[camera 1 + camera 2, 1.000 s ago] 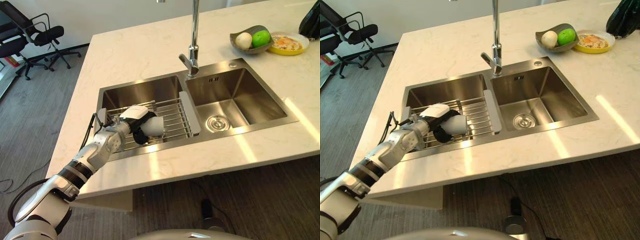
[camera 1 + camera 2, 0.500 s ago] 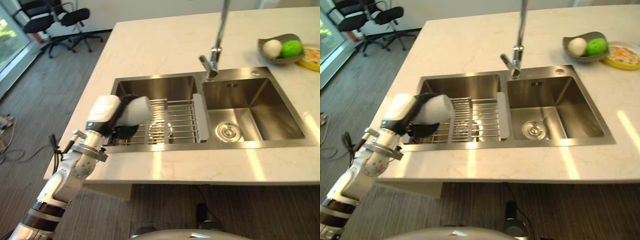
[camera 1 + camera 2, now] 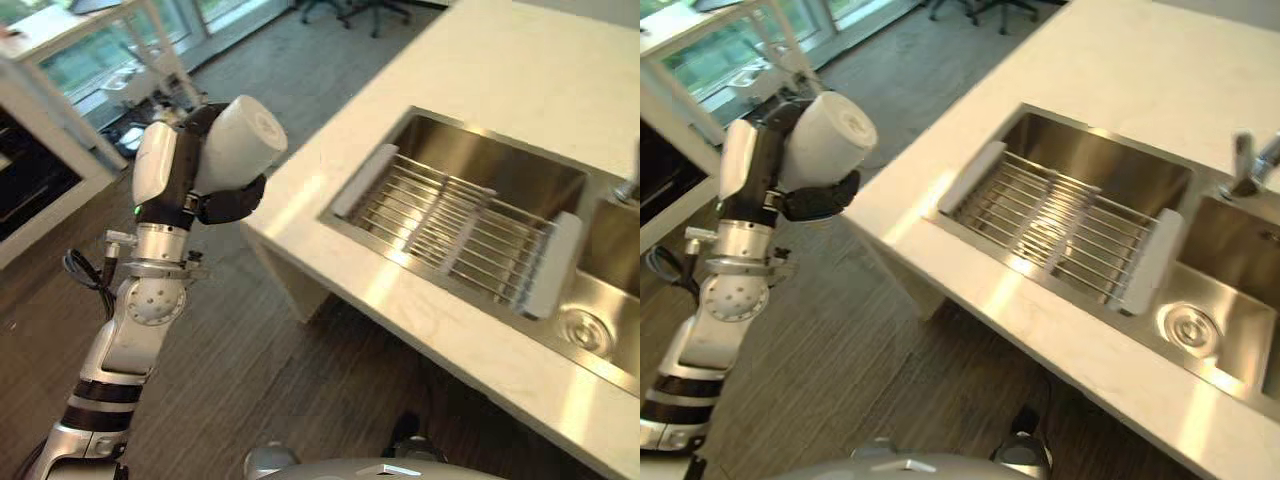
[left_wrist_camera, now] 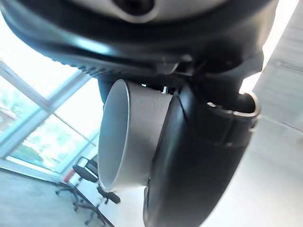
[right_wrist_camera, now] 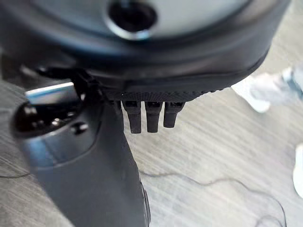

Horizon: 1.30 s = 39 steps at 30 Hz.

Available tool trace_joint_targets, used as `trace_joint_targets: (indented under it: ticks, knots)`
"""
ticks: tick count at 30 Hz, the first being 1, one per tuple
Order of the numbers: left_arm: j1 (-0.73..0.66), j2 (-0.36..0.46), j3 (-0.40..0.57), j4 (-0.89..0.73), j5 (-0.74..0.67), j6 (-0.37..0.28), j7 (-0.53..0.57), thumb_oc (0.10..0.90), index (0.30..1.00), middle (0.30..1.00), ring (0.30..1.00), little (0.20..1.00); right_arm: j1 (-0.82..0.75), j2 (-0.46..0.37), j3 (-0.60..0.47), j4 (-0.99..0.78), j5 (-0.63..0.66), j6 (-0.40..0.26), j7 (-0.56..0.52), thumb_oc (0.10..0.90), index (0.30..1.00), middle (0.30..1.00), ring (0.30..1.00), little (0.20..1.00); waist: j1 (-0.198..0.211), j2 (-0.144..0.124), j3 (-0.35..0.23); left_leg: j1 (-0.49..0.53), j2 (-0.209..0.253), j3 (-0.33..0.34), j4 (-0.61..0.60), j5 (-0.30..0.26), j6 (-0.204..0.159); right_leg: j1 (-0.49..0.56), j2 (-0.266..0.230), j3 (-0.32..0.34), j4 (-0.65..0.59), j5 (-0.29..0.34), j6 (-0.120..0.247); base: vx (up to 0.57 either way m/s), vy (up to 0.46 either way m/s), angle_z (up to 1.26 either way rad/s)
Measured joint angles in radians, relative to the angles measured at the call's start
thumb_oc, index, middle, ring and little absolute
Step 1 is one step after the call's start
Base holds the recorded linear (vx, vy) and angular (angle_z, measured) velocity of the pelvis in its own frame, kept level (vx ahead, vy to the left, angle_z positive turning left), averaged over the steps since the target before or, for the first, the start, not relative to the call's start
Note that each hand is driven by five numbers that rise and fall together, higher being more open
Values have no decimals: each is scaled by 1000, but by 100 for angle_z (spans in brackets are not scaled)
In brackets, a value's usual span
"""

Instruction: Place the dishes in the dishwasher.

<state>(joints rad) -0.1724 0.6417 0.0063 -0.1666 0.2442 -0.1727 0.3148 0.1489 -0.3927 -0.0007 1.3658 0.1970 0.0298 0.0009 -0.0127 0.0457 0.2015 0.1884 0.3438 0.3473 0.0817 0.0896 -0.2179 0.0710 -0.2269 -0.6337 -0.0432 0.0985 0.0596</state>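
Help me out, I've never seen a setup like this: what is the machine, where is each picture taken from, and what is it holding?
It is a humanoid robot with two arms and dark hands. Two pictures come from the two eyes of a camera on its head, looking down. They show almost the same scene. The other two come from cameras on its wrists, looking along each hand from very close.

In the head views, the left hand is raised over the floor, with its fingers curled round a white cup. The left wrist view shows the same cup up close. Beside it is a pale counter with a steel sink. A wire rack lies across the sink. The right hand hangs over wooden floor, fingers straight, holding nothing.
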Motion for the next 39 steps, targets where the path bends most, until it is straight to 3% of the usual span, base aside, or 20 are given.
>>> trace_joint_targets:
  ticks: [2,4,5,6,8,9,10,11,12,13,14,15,16,19,20,21,23,26,31,39]
  knots:
    - [2,-1,-1,-3,0,-2,-1,400,300,300,300,300,0,-49,-21,-6,0,-8,-6,800,900,900,900,900,10,25,-15,7,-22,24,-65,40,7,2,-38,-45,30,25,48,-64,432,111]
    - [-5,-18,-13,1,0,-12,-2,400,300,300,300,300,20,-66,-12,-42,0,-9,-8,800,900,900,900,900,-9,21,-29,-5,-76,37,-92,-7,1,12,-109,-99,96,17,69,2,443,135]
    - [5,-20,-12,-4,-1,-11,-2,400,300,300,300,300,19,-48,-8,-44,-1,-9,-1,800,900,900,900,900,-12,-2,-33,-10,-107,21,-99,-12,6,1,-146,-110,130,16,69,-25,661,80]
    - [75,27,35,-11,-6,-10,-2,400,300,300,300,300,-14,33,27,-44,-1,-11,10,800,900,900,900,900,59,-93,-54,-26,-155,-9,-30,-63,37,-5,-201,-83,142,26,52,-24,490,22]
    - [91,41,53,8,-8,-3,-8,400,300,300,300,300,-19,109,35,-66,0,-15,26,800,900,900,900,900,67,-154,-45,-158,-181,-55,183,-185,54,47,-267,-81,137,65,53,23,391,77]
    - [99,42,49,-3,-7,-3,-11,400,300,300,300,300,-20,102,38,-72,-9,-17,37,800,900,900,900,900,79,-141,-43,-165,-235,-103,17,-146,134,52,-318,-51,238,74,73,42,332,134]
    - [100,53,44,3,-7,0,-12,400,300,300,300,300,-14,105,62,-79,-3,-4,26,800,900,900,900,900,94,-159,-28,-163,-291,-131,34,-148,214,50,-379,31,329,99,68,66,319,169]
    - [84,49,20,12,-7,5,-14,400,300,300,300,300,5,106,65,-94,2,-5,28,800,900,900,900,900,61,-145,-22,-168,-313,-206,48,-156,228,41,-400,132,425,166,29,199,315,179]
    - [79,54,4,9,-7,2,-12,400,300,300,300,300,20,111,70,-108,1,-4,36,800,900,900,900,900,39,-127,-21,-161,-306,-252,21,-149,212,-19,-388,258,500,136,89,227,398,177]
    - [63,49,-1,13,-8,4,1,400,300,300,300,300,9,122,83,-118,3,4,36,800,900,900,900,900,67,-96,-6,-155,-289,-307,3,-141,230,-91,-258,443,468,-28,181,228,336,167]
    - [35,43,-14,30,-8,7,9,400,300,300,300,300,8,125,113,-132,8,-6,38,800,900,900,900,900,35,-80,-2,-167,-278,-374,-3,-134,234,-94,-151,546,453,-104,192,53,130,169]
    - [1,39,-43,47,-9,9,7,400,300,300,300,300,2,135,107,-161,19,-10,44,800,900,900,900,900,24,-84,1,-155,-304,-450,-38,-109,279,-115,-70,595,452,-166,192,136,127,264]
    - [-25,21,-91,59,-19,8,3,400,300,300,300,300,-3,135,147,-178,50,-12,43,800,900,900,900,900,-20,-89,3,-147,-308,-538,-70,-88,259,-143,56,673,403,-240,128,116,90,222]
    - [-12,-72,-164,114,-57,1,-14,400,300,300,300,300,-37,116,189,-255,80,-25,31,800,900,900,900,900,-27,-62,15,-115,-322,-684,-80,-100,283,-201,199,712,258,-217,56,49,-3,161]
    - [-1,-71,-191,113,-66,4,-28,400,300,300,300,300,-49,115,188,-268,81,-30,34,800,900,900,900,900,-20,-79,17,-105,-339,-690,-91,-96,284,-206,187,681,217,-145,56,8,-83,157]
    - [27,-76,-214,111,-71,1,-47,400,300,300,300,300,-59,112,175,-267,82,-35,33,800,900,900,900,900,-8,-88,24,-77,-347,-715,-112,-98,285,-198,174,655,230,-93,-32,63,-96,115]
    - [71,-118,-290,133,-99,13,-95,400,300,300,300,300,-137,92,197,-252,84,-44,9,800,900,900,900,900,38,-49,12,-107,-328,-727,-91,-101,230,-128,176,532,150,-94,-34,177,-51,148]
    - [119,-135,-327,123,-145,16,-140,400,300,300,300,300,-219,112,100,-115,83,-58,-53,800,900,900,900,900,58,-36,-4,-92,-320,-693,-130,-76,183,-22,185,411,30,-87,-50,118,-15,149]
    - [244,-105,-233,169,-194,27,-103,400,300,300,300,300,-231,134,104,-114,79,-52,-74,800,900,900,900,900,113,-31,-29,-41,-326,-642,-150,-76,182,89,188,389,-54,-98,-44,51,-61,45]
    - [242,-98,-217,206,-194,33,-86,400,300,300,300,300,-153,189,125,-100,78,-37,-72,800,900,900,900,900,65,-96,-90,-9,-346,-630,-141,-75,181,119,166,403,-55,-108,-29,1,-60,-12]
